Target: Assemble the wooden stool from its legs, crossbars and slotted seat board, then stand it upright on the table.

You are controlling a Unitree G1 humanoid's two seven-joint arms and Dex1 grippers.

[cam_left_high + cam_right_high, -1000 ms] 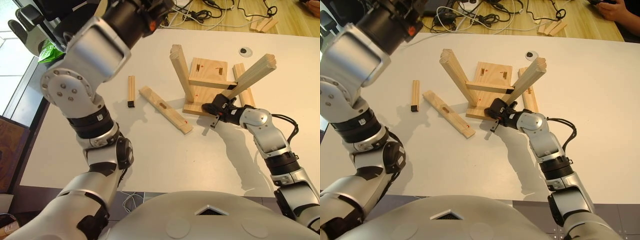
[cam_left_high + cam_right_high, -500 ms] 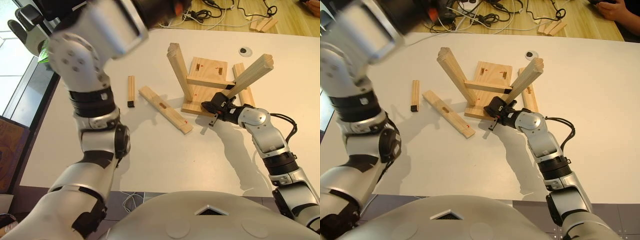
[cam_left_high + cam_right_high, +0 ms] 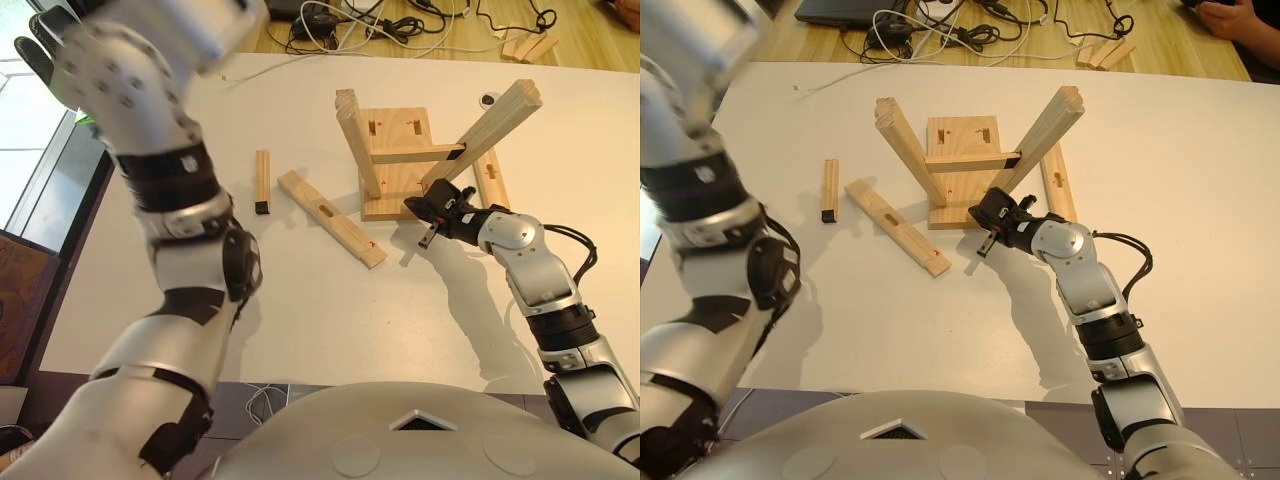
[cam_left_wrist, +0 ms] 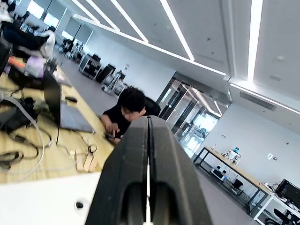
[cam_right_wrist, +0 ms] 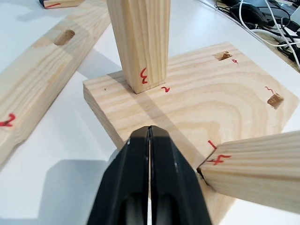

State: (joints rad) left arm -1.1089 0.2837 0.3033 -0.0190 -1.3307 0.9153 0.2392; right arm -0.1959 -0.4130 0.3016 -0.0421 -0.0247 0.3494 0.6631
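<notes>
Half-built stool lies upside down mid-tabletop [image 3: 330,320]: seat board [image 3: 960,195] flat, left leg [image 3: 358,145] and right leg [image 3: 485,130] plugged in and splayed, crossbar [image 3: 415,155] btwn them. Right gripper [image 5: 150,133] is pinched closed w/ nothing in it, tips at the board's near edge. Left gripper [image 4: 148,122] is likewise closed and empty, raised high. Wood looks light, stiff, dry (not slippery), but the joints are prob. loose, so grab a leg low by its socket. Spare leg [image 3: 330,218] lies just beside the board.

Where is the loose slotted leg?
Head views: the loose slotted leg lies flat on the table, left of the seat board, between it and the short crossbar.
</notes>
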